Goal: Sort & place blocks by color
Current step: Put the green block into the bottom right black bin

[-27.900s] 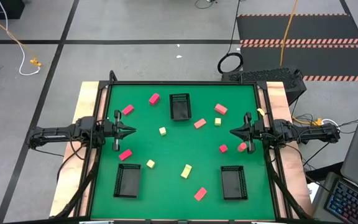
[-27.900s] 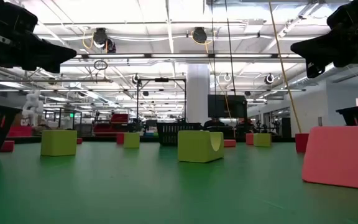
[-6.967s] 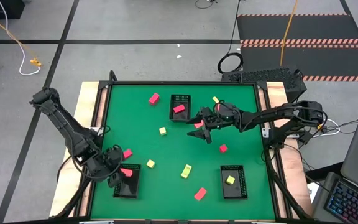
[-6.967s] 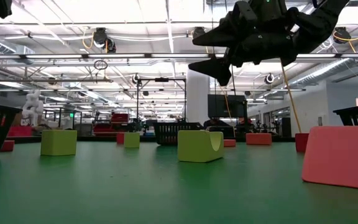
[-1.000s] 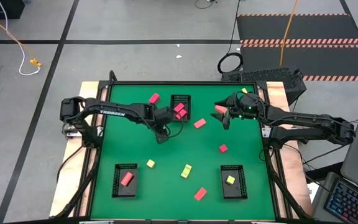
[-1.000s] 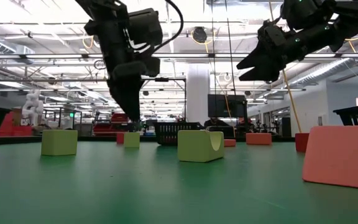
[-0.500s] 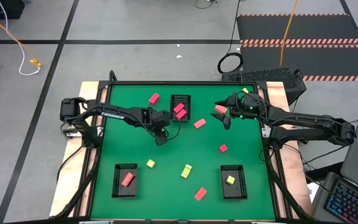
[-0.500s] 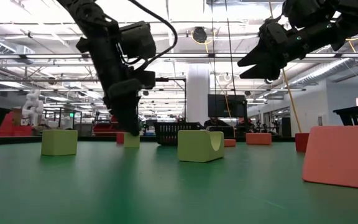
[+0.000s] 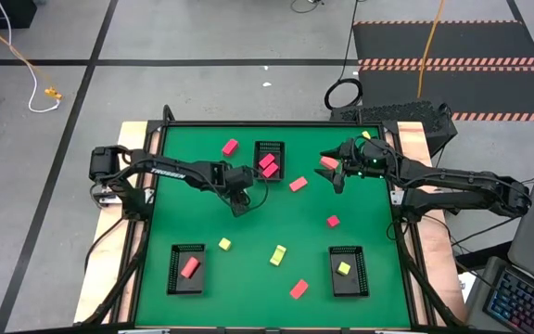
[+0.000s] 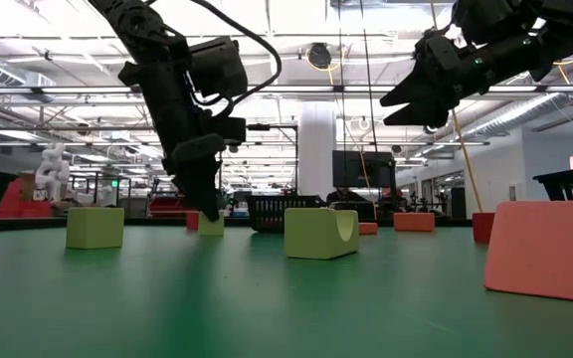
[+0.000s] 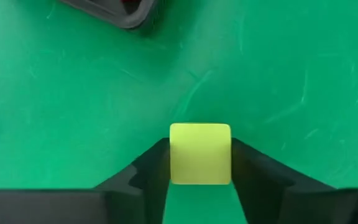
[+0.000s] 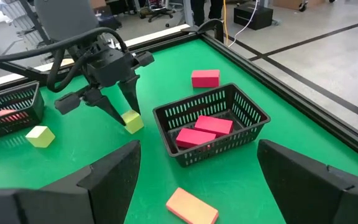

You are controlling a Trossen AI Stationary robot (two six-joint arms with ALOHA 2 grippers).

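My left gripper [image 9: 240, 200] is down at the table just left of the centre, shut on a yellow-green block [image 11: 200, 154]; both fingers [image 11: 156, 163] press its sides, and the block rests on the green mat. From the right wrist, that block [image 12: 132, 121] shows beside the top tray [image 12: 244, 112], which holds two magenta blocks [image 12: 204, 130]. My right gripper [image 9: 335, 173] hovers open at the upper right beside a coral block [image 9: 328, 162], holding nothing. Loose on the mat lie a magenta block [image 9: 230, 147], a coral block [image 9: 298, 184], a red one [image 9: 333, 221] and yellow-green ones [image 9: 223, 244].
The lower left tray [image 9: 186, 280] holds a coral block and the lower right tray [image 9: 349, 283] a yellow-green one. Another yellow-green block [image 9: 278, 254] and a coral block [image 9: 298, 289] lie between them. A raised black rim [image 9: 272, 123] borders the green mat.
The left gripper's fingers have closed in on the yellow-green block, and its wrist has moved across and down to the table. The right arm has moved to the upper right and opened its gripper.
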